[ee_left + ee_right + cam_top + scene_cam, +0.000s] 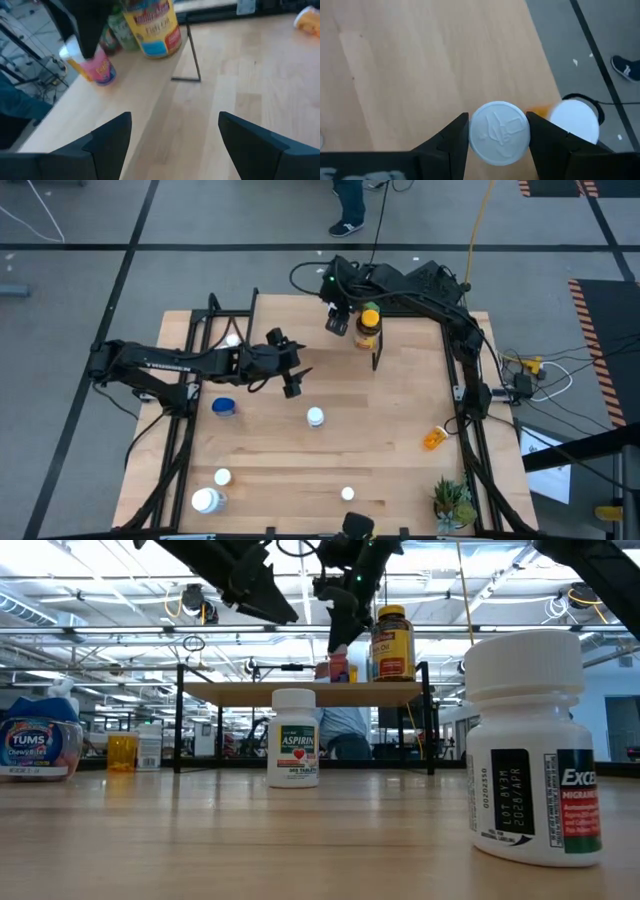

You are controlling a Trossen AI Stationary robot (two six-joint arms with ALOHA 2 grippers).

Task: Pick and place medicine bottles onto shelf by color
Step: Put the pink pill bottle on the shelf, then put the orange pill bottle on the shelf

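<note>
Medicine bottles, small plastic ones, are split between the low light-wood shelf on thin black legs [300,693] and the pale butcher-block table [300,455] that carries it. The shelf stands at the table's far edge. On it stands an amber bottle with a yellow lid and a yellow label [368,328], and a few smaller bottles, one with a pink label [97,70], are grouped just beside it.

The right end effector [498,131] hangs over that group and is clenched on a white ribbed bottle cap [499,132], one finger on each side of the cap; the bottle below the cap is hidden. Another white cap [575,120] stands just beside it. The left end effector [287,370] hovers above the table in front of the shelf, its fingers [107,140] spread wide with nothing between them.

Loose on the table are a blue jar marked TUMS [224,407], a white aspirin bottle with a white cap [315,417], an orange bottle lying on its side near the right edge [434,439], two white bottles at the near left [207,499], and a white-capped bottle marked for migraine [530,745] at the near edge. A small green potted plant [452,502] sits at the near right corner.

Around the table lies a grey floor with dark lines, cables and hazard-striped mats. Beyond it the low view shows a large hall with ceiling trusses and lights. A person's legs and a dark shoe [346,226] stand past the far edge.
</note>
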